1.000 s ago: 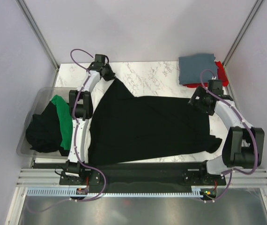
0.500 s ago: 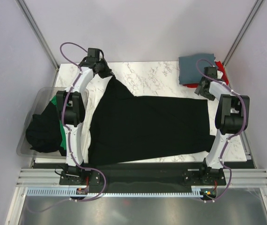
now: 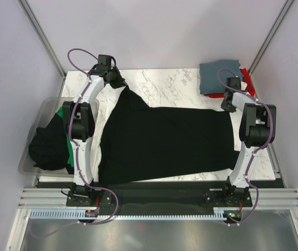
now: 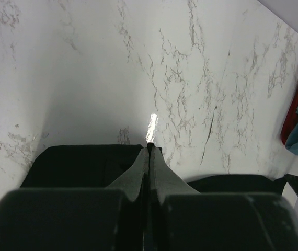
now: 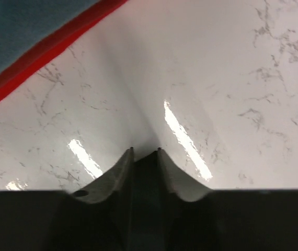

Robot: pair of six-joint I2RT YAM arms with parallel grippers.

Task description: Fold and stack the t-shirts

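Black cloth covered most of the marble counter (image 3: 175, 86): one large black t-shirt (image 3: 164, 144) lay flat, its long axis running left to right. Its far-left corner was drawn up into a peak pointing at the left end effector (image 3: 118, 82). There the fingers were clenched together on the hem, as the left wrist view showed. The right end effector (image 3: 227, 104) sat at the shirt's far-right corner, and the right wrist view showed a dark strip between its closing fingers (image 5: 123, 167), so it looked to be about to grasp the same shirt.

I counted five shirts. At the far right corner one slate grey-blue t-shirt (image 3: 219, 76) lay folded on top of one red t-shirt (image 3: 247, 79). In the clear plastic bin (image 3: 44, 107), off the left edge, a green t-shirt (image 3: 71, 128) lay bunched beside a second black t-shirt (image 3: 47, 149).
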